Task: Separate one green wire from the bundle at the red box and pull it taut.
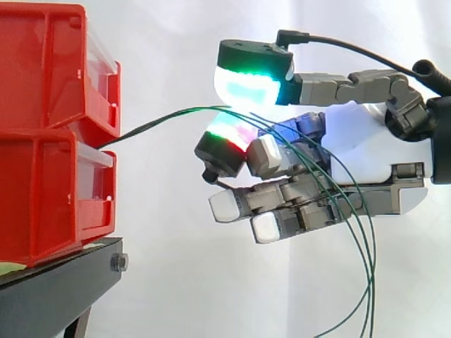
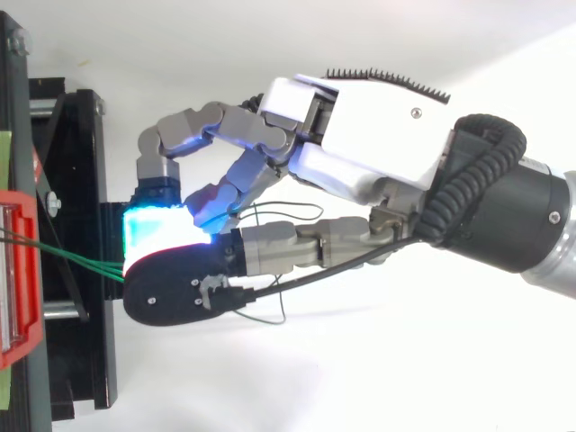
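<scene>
The robot hand (image 1: 363,144) reaches in from the right on my side view, with two glowing pads (image 1: 248,86) closed together on the green wires (image 1: 162,121) in a tight pinch with barely any gap.

Starting at the left, I see two red bins (image 1: 42,77) stacked one on the other on a black stand (image 1: 56,289), with a white curtain (image 1: 176,42) behind. The wires come out at the front of the bins, at the seam between the upper and the lower one. They are packed so close there that they read as one dark strand. From there they rise to the right in a shallow bow, touching nothing, up to the pinch.

From above I make out at least two strands (image 2: 76,256) leaving the red bin (image 2: 18,270) and spreading slightly apart just before they slip in between the pads. I cannot tell how many of them are actually gripped. The upper pad glows green and cyan, and the lower one (image 1: 225,135) green, white and red. They meet to the right of the bins, apart from them.

Below the pinch, other fingers (image 1: 229,205) with white tips lie stretched toward the bins and hold nothing. Right of the pinch the strands fan apart, cross in front of those fingers and hang in slack curves down to the bottom edge at the lower right
</scene>
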### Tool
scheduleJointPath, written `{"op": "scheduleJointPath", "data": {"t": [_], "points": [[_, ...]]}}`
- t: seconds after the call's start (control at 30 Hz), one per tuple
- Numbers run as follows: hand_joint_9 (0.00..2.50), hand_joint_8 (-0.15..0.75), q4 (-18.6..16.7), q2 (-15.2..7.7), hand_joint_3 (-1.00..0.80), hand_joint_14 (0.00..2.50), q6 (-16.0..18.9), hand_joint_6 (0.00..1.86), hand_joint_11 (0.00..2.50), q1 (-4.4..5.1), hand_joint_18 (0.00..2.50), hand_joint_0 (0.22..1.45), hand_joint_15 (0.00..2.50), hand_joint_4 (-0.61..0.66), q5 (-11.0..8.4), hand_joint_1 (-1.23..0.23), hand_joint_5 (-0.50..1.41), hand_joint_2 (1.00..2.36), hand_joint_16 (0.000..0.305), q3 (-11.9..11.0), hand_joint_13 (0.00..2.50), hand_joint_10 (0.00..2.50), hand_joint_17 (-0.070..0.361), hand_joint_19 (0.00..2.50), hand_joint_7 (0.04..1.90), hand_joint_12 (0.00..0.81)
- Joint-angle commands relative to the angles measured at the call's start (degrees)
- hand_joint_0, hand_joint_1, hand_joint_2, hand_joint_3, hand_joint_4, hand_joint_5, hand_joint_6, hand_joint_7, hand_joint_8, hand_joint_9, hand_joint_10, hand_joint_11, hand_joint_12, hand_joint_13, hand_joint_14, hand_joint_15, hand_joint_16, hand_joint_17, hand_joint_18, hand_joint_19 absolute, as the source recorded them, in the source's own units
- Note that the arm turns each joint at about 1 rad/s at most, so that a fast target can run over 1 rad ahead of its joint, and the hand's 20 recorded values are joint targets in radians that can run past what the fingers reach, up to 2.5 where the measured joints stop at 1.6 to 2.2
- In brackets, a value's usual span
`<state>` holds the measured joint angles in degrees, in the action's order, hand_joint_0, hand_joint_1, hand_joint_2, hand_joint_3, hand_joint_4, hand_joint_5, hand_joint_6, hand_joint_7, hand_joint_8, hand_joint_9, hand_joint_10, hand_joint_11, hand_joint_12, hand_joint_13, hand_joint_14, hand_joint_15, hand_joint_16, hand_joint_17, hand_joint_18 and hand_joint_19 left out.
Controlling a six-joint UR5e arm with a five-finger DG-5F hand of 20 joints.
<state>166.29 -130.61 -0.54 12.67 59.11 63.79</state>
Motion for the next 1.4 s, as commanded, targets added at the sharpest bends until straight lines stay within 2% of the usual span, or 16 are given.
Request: {"op": "scheduleJointPath", "data": {"t": [0.0, 0.23, 0.3, 0.5, 0.7, 0.93, 1.07, 1.17, 1.2, 1.23, 1.27, 1.37], "points": [[1.19, 0.343, 0.0, 0.0, 0.01, 0.02, 0.0, 0.89, 0.76, 0.07, 0.93, 0.6, 0.43, 0.09, -0.05, -0.78, -0.13, 1.02, 0.059, -0.1, 0.9, 0.02, 0.134, 0.54, 1.43, 0.405], [1.21, 0.34, 0.2, 0.1, 0.06, 0.01, 0.0, 0.88, 0.73, 0.07, 0.95, 0.6, 0.41, 0.05, -0.14, -0.77, -0.12, 1.02, 0.062, -0.2, 0.9, 0.02, 0.14, 0.53, 1.45, 0.414], [1.2, 0.337, 1.1, 0.6, 0.06, 0.01, -0.2, 0.88, 0.73, 0.07, 0.95, 0.6, 0.41, 0.04, -0.14, -0.77, -0.11, 1.02, 0.063, -0.2, 0.9, 0.02, 0.141, 0.52, 1.45, 0.418], [1.18, 0.338, 6.6, 2.9, 0.08, 0.01, -0.4, 0.88, 0.69, 0.25, 0.93, 0.6, 0.39, 0.03, -0.49, -0.78, -0.11, 1.01, 0.064, -0.2, 0.87, 0.02, 0.144, 0.5, 1.47, 0.422], [1.18, 0.335, 10.4, 3.4, 0.1, 0.01, -0.2, 0.88, 0.68, 0.42, 0.92, 0.6, 0.39, 0.02, -0.66, -0.78, -0.1, 1.01, 0.065, -0.2, 0.87, 0.02, 0.146, 0.5, 1.47, 0.426], [1.15, 0.338, 11.6, 3.4, 0.09, 0.01, 1.2, 0.88, 0.66, 0.86, 0.91, 0.6, 0.36, 0.02, -1.37, -0.78, -0.1, 1.01, 0.067, -0.2, 0.86, 0.02, 0.15, 0.46, 1.47, 0.448], [1.09, 0.344, 13.5, 3.5, 0.09, 0.01, 4.8, 0.88, 0.64, 1.48, 0.98, 0.6, 0.33, 0.03, -3.48, -0.78, -0.1, 1.01, 0.069, -0.2, 0.95, 0.02, 0.156, 0.44, 1.46, 0.472], [1.14, 0.349, 15.8, 3.4, 0.08, 0.01, 9.4, 0.88, 0.74, 2.01, 1.0, 0.6, 0.39, 0.05, -7.17, -0.78, -0.1, 1.02, 0.068, -0.2, 1.03, 0.02, 0.154, 0.44, 1.45, 0.462], [1.14, 0.351, 16.0, 3.4, 0.08, 0.01, 10.0, 0.88, 0.75, 2.09, 1.0, 0.6, 0.4, 0.05, -7.78, -0.78, -0.1, 1.01, 0.068, -0.2, 1.03, 0.02, 0.154, 0.44, 1.45, 0.46], [1.19, 0.357, 16.2, 3.4, 0.07, 0.02, 10.9, 0.88, 0.86, 2.18, 1.01, 0.61, 0.51, 0.06, -8.49, -0.78, -0.11, 1.02, 0.067, -0.2, 1.11, 0.02, 0.151, 0.46, 1.45, 0.44], [1.22, 0.364, 16.3, 3.4, 0.07, 0.02, 12.0, 0.88, 0.96, 2.45, 1.01, 0.61, 0.63, 0.06, -10.16, -0.77, -0.11, 1.02, 0.065, -0.2, 1.2, 0.02, 0.147, 0.48, 1.44, 0.434], [1.22, 0.358, 16.5, 3.5, 0.06, 0.02, 12.4, 0.89, 1.08, 2.71, 1.0, 0.61, 0.71, 0.06, -11.74, -0.77, -0.11, 1.02, 0.064, -0.2, 1.21, 0.02, 0.143, 0.48, 1.43, 0.428]]}}
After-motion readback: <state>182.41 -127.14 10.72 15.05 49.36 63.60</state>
